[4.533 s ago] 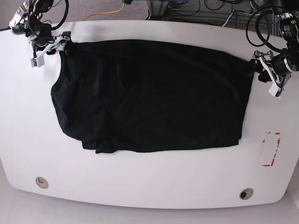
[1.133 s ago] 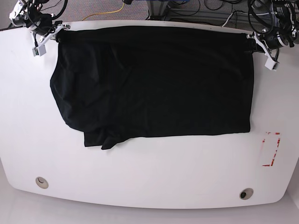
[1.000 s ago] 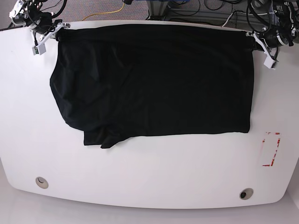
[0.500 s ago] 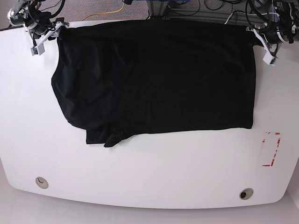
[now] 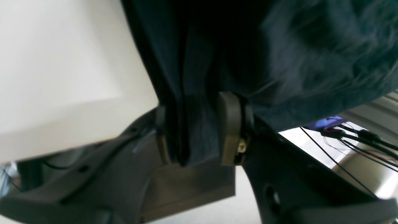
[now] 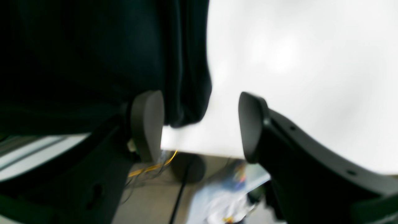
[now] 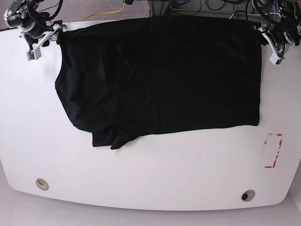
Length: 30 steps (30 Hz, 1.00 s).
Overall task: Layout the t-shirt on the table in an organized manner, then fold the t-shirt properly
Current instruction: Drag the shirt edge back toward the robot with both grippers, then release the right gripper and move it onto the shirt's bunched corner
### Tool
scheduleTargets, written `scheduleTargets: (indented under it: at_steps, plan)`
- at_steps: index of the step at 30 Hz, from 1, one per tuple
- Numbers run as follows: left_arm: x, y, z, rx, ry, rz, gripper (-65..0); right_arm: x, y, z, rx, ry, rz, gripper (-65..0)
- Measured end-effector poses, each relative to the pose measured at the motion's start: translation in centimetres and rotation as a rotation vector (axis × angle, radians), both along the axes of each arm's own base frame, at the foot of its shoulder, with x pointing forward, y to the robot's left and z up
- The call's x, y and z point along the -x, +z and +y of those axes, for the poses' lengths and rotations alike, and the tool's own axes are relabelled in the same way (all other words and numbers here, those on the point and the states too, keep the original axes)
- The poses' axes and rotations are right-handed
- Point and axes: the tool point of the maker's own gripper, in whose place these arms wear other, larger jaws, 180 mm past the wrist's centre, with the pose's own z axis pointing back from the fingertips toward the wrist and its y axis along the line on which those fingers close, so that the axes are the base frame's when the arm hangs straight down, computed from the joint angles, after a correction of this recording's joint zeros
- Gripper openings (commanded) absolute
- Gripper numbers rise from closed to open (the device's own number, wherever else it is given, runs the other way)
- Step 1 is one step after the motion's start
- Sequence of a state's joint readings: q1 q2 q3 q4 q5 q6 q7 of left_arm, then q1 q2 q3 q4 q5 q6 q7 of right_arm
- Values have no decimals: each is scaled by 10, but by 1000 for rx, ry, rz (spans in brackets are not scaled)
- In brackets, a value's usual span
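Both hands have pulled the plain black soft t-shirt [image 7: 160, 77] back, so its top edge now hangs past the far rim of the glossy white tabletop [image 7: 150, 179].

Base view: each hand sits at a top corner, and the bottom left of the shirt is bunched.

Left wrist view: the left hand [image 5: 197, 137] is partly apart with cloth between its fingers.

Right wrist view: the right hand [image 6: 199, 127] is wide, with cloth only beside one finger.

If both let go now, the overhanging edge could slide off the back.
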<state>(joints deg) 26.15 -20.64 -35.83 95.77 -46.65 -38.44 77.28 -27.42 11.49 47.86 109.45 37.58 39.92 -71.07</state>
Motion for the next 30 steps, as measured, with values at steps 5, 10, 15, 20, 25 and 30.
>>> scheduleTargets:
  at_steps: [5, 10, 15, 20, 25, 30]
  plan:
    - [-6, 8, -1, -19, -20, -27, -364, -28, 29, 0, 62, 41, -83, -281]
    - [-12, 13, -2, -29, -32, -50, -268, -44, 37, -4, 87, 62, -90, -281]
    - [-27, 24, -3, -48, -50, -97, -257, -68, 40, 11, 88, 132, -113, -281]
    - [-53, 42, 2, -73, -71, -169, -257, -107, 47, 64, 14, 297, -195, -279]
    - [-76, 54, 5, -91, -73, -212, -258, -122, 41, 98, -18, 410, -187, -201]
    - [-101, 70, 3, -87, -71, -287, -258, -130, 33, 117, -56, 463, -168, -171]
